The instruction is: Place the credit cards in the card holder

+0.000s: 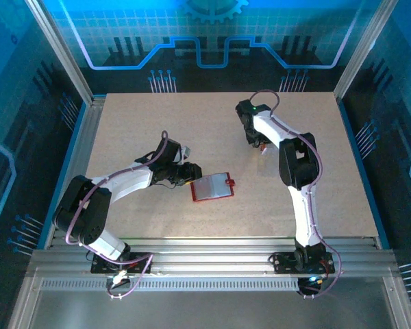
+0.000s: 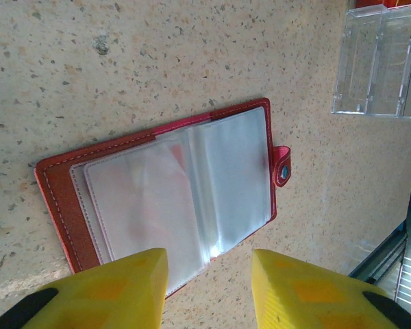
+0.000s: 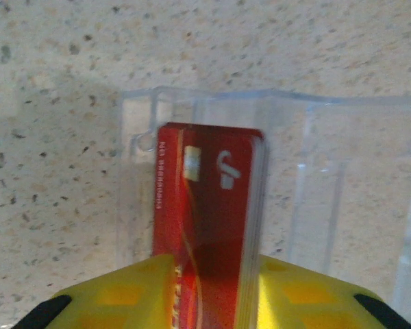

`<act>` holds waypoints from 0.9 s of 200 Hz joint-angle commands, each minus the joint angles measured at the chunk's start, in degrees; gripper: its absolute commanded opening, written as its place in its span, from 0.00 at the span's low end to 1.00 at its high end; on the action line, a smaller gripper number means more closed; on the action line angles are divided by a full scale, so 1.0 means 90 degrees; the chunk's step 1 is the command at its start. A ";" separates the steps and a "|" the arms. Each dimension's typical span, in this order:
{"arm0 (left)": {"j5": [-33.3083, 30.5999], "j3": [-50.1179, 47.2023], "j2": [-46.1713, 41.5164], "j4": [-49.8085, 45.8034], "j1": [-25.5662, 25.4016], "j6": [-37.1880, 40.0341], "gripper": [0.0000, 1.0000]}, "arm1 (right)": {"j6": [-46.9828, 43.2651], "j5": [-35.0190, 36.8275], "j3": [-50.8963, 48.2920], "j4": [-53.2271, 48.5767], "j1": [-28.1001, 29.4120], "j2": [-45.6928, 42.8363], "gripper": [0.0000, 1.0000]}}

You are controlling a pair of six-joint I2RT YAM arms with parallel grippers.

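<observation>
The card holder [image 1: 211,187] lies open on the table, red with clear glossy pockets [image 2: 171,199] and a clasp tab [image 2: 282,166] at its right edge. My left gripper [image 1: 189,175] hovers at its left end, open [image 2: 209,264]; one yellow finger [image 2: 123,288] overlaps the holder's near edge, the other is over bare table. A stack of credit cards [image 3: 209,185], red one facing me, stands on edge inside a clear plastic box [image 3: 329,171]. My right gripper [image 1: 259,145] reaches down into that box, its yellow fingers pressed on both sides of the stack [image 3: 214,264].
The clear plastic box [image 2: 383,62] has several compartments and sits on the table beyond the card holder's clasp end. The speckled tabletop [image 1: 157,123] is bordered by metal rails [image 1: 82,151] on the left and at the near edge.
</observation>
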 commanded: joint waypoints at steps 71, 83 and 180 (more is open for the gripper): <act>0.0196 0.0137 -0.0144 0.0094 0.0035 -0.0120 0.38 | -0.0234 -0.2507 -0.0610 0.0438 -0.0086 -0.0575 0.23; 0.0210 0.0145 -0.0120 0.0104 0.0036 -0.0122 0.38 | -0.0254 -0.2686 -0.0637 0.0446 -0.0028 -0.0605 0.22; 0.0529 0.0635 0.0389 0.0256 -0.0116 -0.0253 0.36 | -0.0231 -0.4356 -0.0741 0.0566 -0.0075 -0.1055 0.32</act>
